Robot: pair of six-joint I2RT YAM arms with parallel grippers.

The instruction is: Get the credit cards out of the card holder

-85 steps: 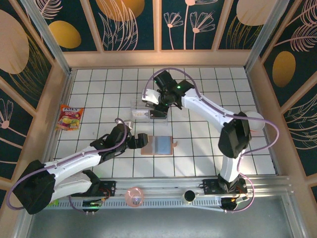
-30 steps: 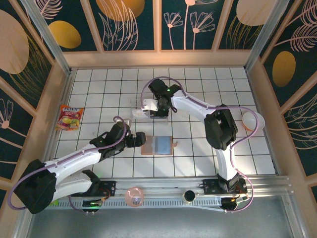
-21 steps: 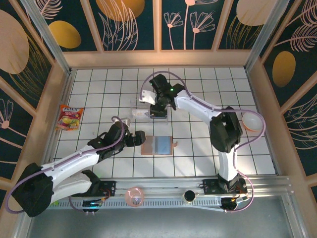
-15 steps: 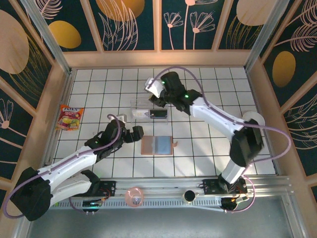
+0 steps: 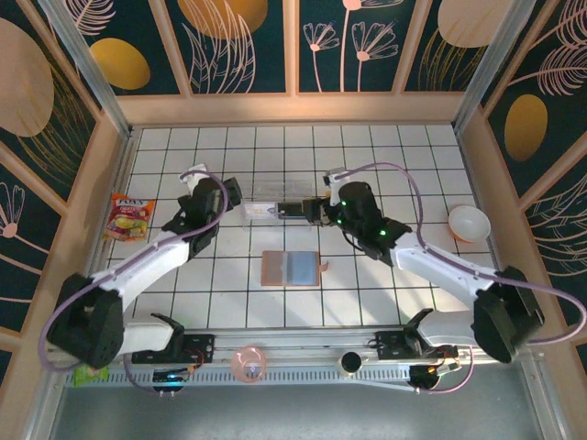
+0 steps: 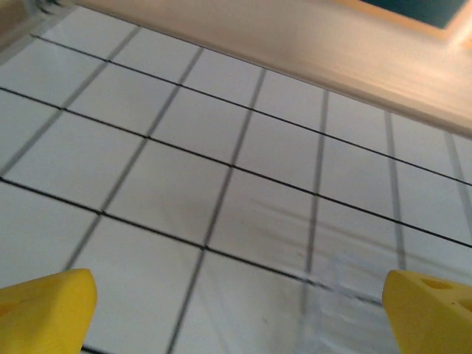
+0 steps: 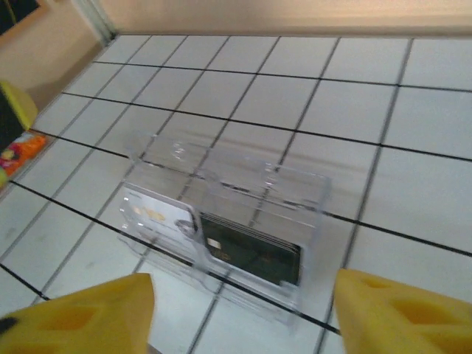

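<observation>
- the card holder lies opened flat near the middle of the desk, with a tan strip on its left and the grey-blue panel facing up; nothing touches it.
- the credit cards are apart from it, in a clear tray that stands on the far side of the holder.
- in the top view the whitish card sits in the tray's left compartment and the black card in the right one, with a clear wall between them.
- the right arm reaches in from the right and points at the tray's right end, the end with the black card.
- the right jaws are spread wide, with a yellow fingertip at each lower corner of the wrist view, nothing between them and the tray just ahead.
- the left arm stretches up the left side of the desk, its head near the tray's left end.
- the left jaws are spread wider, their yellow fingertips over white tiles with the clear tray's end showing between them; that view is blurred.
- a red-yellow snack packet lies at the desk's left edge, well apart from the tray.
- a pale bowl sits near the right edge.
</observation>
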